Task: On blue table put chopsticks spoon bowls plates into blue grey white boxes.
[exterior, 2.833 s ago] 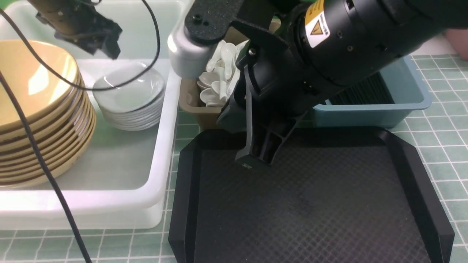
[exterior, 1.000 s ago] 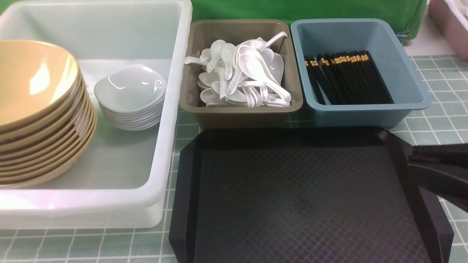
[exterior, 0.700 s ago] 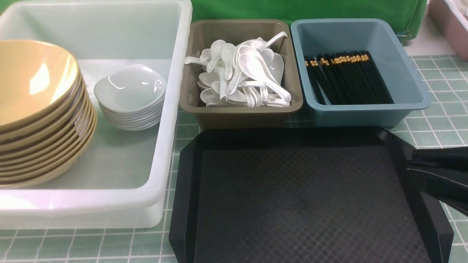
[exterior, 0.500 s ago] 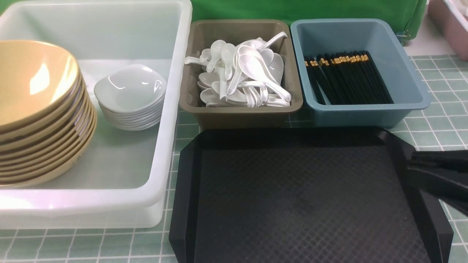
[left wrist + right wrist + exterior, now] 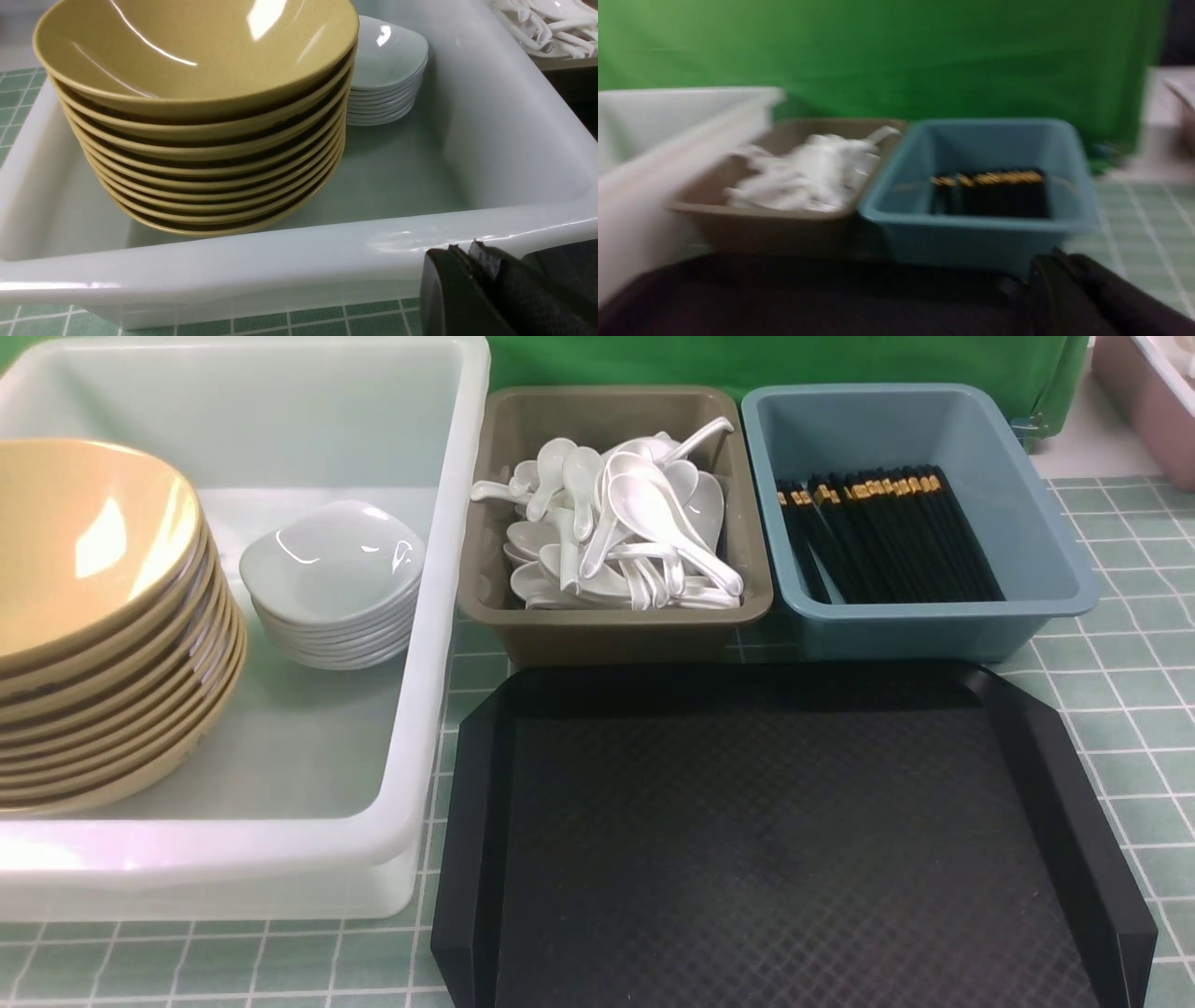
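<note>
on the tiled blue table (image 5: 1139, 728), the white box (image 5: 411, 709) is at the left, its right wall near the grey box (image 5: 616, 644); the blue box (image 5: 934, 635) sits just beside that one, on its right. a black tray (image 5: 775, 859) lies in front of the grey and blue boxes, with bare floor inside its raised edges (no dish or utensil on it). bare tiles run along the tray's right edge, and a strip of box floor lies in front of the plates.

the chopsticks (image 5: 896, 541) are in the blue box, side by side, long axes running front to back, gold-banded ends away from the camera. the spoons (image 5: 653, 523) pile in the grey box at mixed angles (one handle pokes over its left rim). the bowls (image 5: 103, 635) and plates (image 5: 331, 579) form two leaning stacks in the white box.

the left gripper (image 5: 467, 249) and right gripper (image 5: 1064, 259) are both clenched, holding nothing.
</note>
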Motion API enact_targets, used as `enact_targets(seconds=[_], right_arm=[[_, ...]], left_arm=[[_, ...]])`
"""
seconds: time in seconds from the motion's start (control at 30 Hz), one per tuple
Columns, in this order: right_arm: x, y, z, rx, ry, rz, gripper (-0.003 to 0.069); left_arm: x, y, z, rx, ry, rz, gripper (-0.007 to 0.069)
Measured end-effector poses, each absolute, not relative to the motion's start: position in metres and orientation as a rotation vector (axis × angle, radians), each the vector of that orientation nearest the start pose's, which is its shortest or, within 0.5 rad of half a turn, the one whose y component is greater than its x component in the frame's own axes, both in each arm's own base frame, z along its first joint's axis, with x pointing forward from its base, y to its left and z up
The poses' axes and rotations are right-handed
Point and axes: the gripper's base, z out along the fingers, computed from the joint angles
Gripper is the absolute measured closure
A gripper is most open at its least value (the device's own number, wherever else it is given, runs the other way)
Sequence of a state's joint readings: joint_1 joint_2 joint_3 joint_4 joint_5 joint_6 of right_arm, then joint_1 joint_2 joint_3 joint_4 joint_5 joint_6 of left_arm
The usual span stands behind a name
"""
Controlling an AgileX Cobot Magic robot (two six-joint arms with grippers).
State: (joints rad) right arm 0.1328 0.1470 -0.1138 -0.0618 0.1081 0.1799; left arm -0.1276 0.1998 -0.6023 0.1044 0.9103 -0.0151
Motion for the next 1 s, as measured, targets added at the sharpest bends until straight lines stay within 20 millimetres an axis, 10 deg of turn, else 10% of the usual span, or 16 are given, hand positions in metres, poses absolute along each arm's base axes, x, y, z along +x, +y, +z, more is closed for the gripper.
enact_targets(seconds=[0.27, 1.0], right_arm=[[0.057, -0.004, 0.184, 0.104, 1.746, 0.015, 0.0622], [0.054, -0.005, 0.177, 0.059, 1.805, -0.049, 0.0622]], left_arm=[[0.025, 0.004, 0.317, 0.122, 1.984, 0.031, 0.0622], [0.025, 0.004, 0.317, 0.122, 1.985, 0.031, 0.0622]])
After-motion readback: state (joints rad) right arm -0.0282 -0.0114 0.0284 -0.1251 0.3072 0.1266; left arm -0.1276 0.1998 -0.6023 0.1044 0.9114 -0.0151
